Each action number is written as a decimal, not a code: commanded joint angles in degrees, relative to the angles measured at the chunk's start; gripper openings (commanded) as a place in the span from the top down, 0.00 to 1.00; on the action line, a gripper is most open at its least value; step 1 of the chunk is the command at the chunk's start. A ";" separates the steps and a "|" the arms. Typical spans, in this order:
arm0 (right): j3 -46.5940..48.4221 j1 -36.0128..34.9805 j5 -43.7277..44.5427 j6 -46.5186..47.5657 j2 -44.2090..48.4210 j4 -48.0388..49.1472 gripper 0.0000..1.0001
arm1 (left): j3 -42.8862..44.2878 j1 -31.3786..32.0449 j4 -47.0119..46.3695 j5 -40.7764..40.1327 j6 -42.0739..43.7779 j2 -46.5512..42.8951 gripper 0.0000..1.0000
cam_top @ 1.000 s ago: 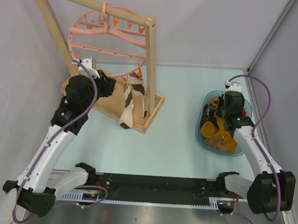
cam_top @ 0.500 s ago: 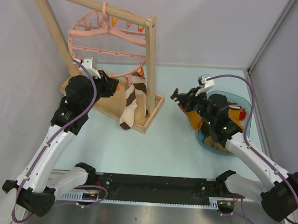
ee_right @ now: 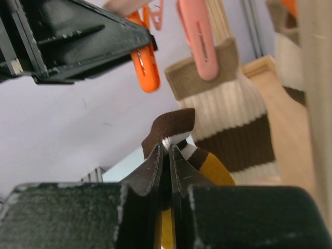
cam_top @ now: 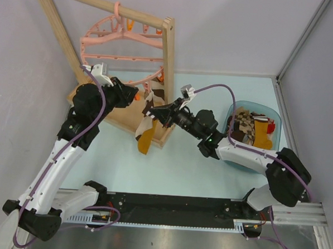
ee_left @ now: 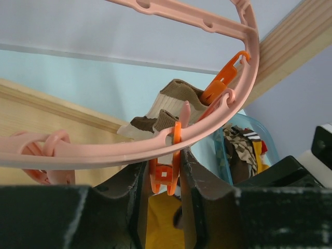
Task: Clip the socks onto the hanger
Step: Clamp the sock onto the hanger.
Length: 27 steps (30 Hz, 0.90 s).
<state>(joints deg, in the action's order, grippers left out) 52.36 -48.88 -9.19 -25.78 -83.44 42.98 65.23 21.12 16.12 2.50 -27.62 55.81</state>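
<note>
Right claw (ee_right: 167, 148) pinched tight on the mustard sock (ee_right: 210, 174), its cuff raised just under the orange clip (ee_right: 145, 65).
My left claw (ee_left: 164, 167) squeezes that clip on the pink hanger (ee_left: 104, 153) rim. Room is tight: the wooden post (cam_top: 168, 69) stands just beside both claws, and the cream-and-brown sock (ee_right: 233, 119) hangs from a pink clip (ee_right: 197, 39) right next to the cuff. Bare table (cam_top: 186, 170) lies nearer me; the blue basket (cam_top: 229, 112) sits well right.
</note>
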 commanded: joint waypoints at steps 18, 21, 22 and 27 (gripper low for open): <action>9.25 -1.92 -0.04 -6.83 -11.31 17.22 1.00 | -0.81 0.85 -5.75 2.68 -3.06 -1.58 1.00; 9.43 -2.01 -0.13 -6.74 -11.31 17.31 1.00 | -0.98 0.93 -6.01 3.21 -3.41 -1.58 1.00; 9.52 -2.01 -0.21 -6.65 -11.31 17.31 1.00 | -1.16 0.94 -6.10 3.21 -3.41 -1.58 1.00; 9.52 -2.09 -0.48 -7.09 -11.48 18.19 1.00 | -1.07 0.94 -5.93 3.12 -3.50 -1.50 1.00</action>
<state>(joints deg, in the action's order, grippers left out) 59.07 -50.54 -9.54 -32.60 -94.67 56.21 64.18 21.54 13.82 3.84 -30.13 55.31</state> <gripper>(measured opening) 0.081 0.288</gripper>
